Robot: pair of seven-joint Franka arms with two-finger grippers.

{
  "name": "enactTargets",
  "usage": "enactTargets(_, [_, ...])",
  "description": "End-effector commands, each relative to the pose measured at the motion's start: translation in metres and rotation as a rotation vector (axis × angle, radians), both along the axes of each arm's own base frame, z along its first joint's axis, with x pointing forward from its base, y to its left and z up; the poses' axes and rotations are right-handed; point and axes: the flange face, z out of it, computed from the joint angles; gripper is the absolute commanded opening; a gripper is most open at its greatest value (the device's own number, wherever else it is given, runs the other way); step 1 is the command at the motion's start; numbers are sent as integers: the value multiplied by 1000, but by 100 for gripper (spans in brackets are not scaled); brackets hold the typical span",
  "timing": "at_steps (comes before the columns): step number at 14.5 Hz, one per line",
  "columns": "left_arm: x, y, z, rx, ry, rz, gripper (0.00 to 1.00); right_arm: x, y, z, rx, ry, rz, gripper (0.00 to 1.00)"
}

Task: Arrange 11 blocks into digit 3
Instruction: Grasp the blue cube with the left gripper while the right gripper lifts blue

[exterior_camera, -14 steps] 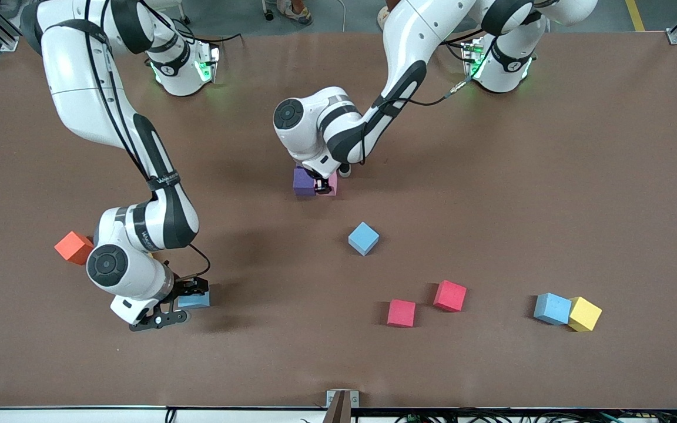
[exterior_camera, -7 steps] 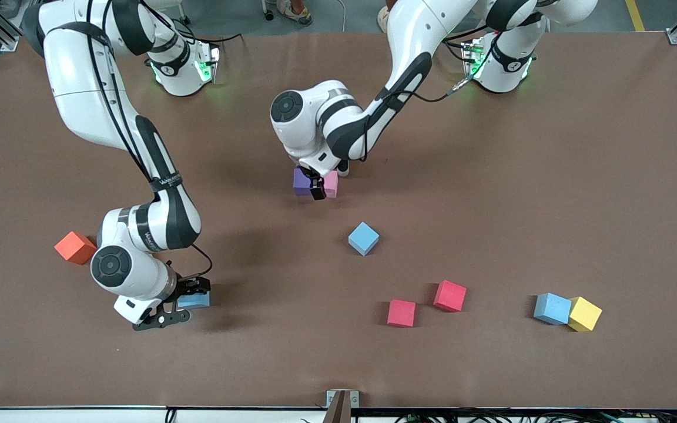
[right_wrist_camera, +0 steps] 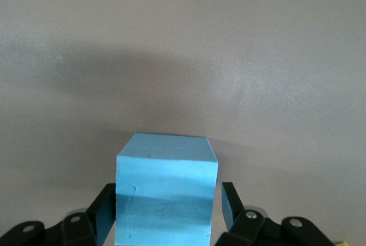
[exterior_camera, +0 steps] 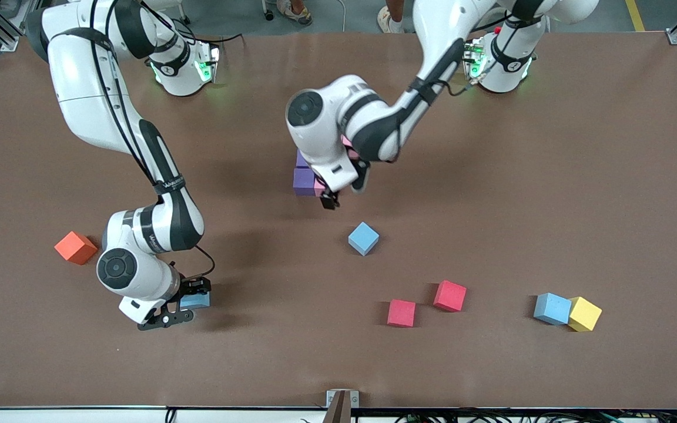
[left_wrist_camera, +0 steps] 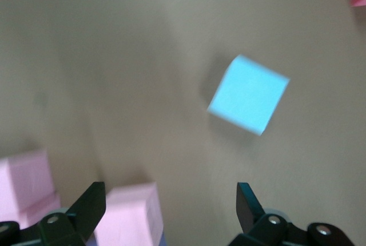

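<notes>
Right gripper [exterior_camera: 181, 306], lower left of frame: fingers set on a light blue foam cube [exterior_camera: 195, 301] for pickup. Left gripper [exterior_camera: 341, 191], fingers apart, is raised over the purple-and-pink started digit [exterior_camera: 303, 181] at upper centre.

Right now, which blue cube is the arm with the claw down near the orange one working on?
Find the orange cube at the right arm's end of the table. Nearer the front camera, the right gripper straddles a light blue cube. It alone sits between fingers.

Part-hidden blocks
The left arm's wrist covers most of the purple and pink blocks [exterior_camera: 305, 179]; the right pincer [exterior_camera: 188, 304] screens a light blue block [exterior_camera: 197, 301].
</notes>
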Motion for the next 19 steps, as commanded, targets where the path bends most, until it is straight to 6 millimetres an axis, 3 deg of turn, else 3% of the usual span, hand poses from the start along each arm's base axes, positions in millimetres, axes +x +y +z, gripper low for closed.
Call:
enactTargets(1, [17, 23, -7, -43, 92, -193, 100, 9, 2, -3, -17, -15, 28, 68])
enactTargets(3, [2, 2, -30, -51, 3, -343, 100, 9, 0, -6, -19, -10, 42, 53])
enactTargets(4, [-3, 2, -44, -39, -78, -343, 100, 9, -1, -6, -19, -11, 50, 33])
enactTargets(8, [20, 30, -58, -50, -22, -484, 100, 9, 1, -3, -19, -12, 53, 27])
enactTargets(10, [40, 55, -56, -73, 22, -489, 100, 7, 4, -1, -16, -4, 52, 27])
enactTargets(12, [49, 63, -59, -84, 26, -474, 100, 8, 6, 7, -9, -11, 51, 27])
enactTargets(13, [52, 66, -70, -86, 31, -464, 100, 6, 11, 12, -3, -4, 54, 27])
enactTargets(15, [58, 70, -79, -103, 16, -438, 100, -2, 34, 25, 1, 23, 29, 27])
enactTargets(19, [61, 61, -88, -169, -34, -387, 100, -21, 93, 51, 45, 40, -50, 27])
